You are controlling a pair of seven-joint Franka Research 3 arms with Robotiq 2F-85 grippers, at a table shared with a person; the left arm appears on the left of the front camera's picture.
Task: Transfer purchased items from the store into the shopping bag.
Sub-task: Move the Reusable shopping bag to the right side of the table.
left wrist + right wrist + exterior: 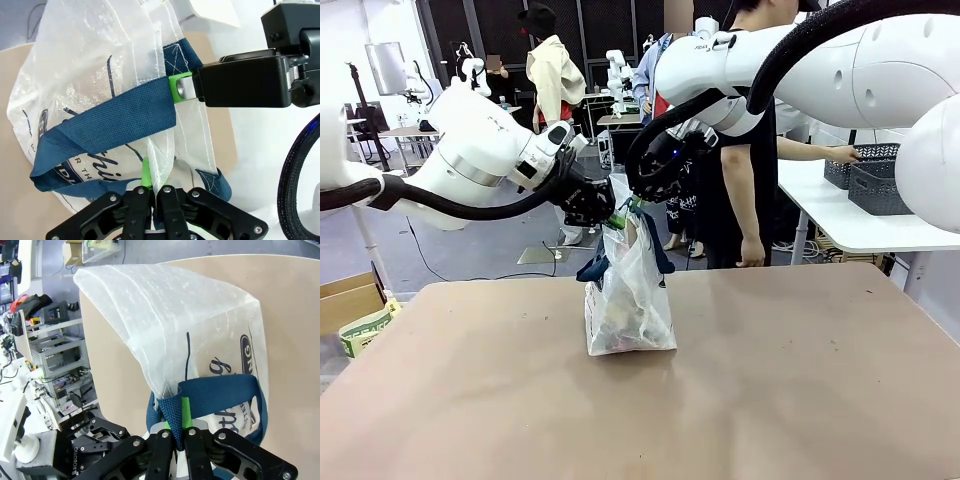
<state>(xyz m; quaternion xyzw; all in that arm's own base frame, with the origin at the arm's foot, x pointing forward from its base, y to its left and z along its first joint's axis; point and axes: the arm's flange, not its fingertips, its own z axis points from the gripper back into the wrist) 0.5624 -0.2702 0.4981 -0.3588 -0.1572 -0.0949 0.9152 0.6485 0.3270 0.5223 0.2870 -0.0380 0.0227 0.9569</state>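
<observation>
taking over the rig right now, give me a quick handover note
Left gripper: shut on the bag's clear top edge.
Right gripper: shut on the bag's navy strap.
Bag stands mid-table, held at the top from both sides; some items show through its bottom.
Basket is on the white side table at far right, a person's hand at it; its contents are hidden.
Done: some items bagged.
Left: can't tell if more are coming; probably release the bag after.
</observation>
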